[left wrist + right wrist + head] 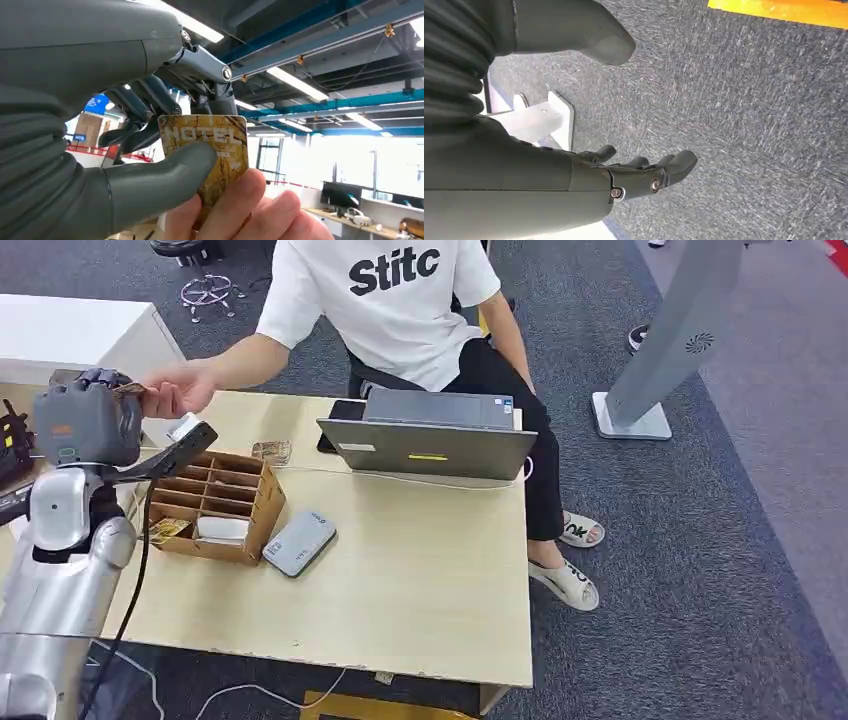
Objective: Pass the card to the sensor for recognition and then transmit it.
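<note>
Left hand (150,165) is gripping the card (210,145): thick grey thumb is pressing on the card's printed face, darker fingers (137,107) are backing it from behind. Card is gold-brown, marbled, with "HOTEL" across it. A person's hand (245,210) is touching the same card at the edge away from the robot's fingers, fingertips overlapping its face just beside the thumb.

In the head view, the left hand (85,420) is raised over the table's left end, card (130,389) showing as a small brown edge at its top, the person's hand (180,390) meeting it there.

Right hand (644,172) is hanging over dark grey carpet, holding nothing, fingers apart and lightly curved, thumb spread wide.

On the table (420,580), nearest: a wooden divided box (215,502) with a white item and a gold card in its compartments. A grey card reader (298,542) is lying flat just to the right of the box. Farther back, a grey laptop (428,440). Beyond, the seated person (390,300) in a white shirt is reaching an arm across.
</note>
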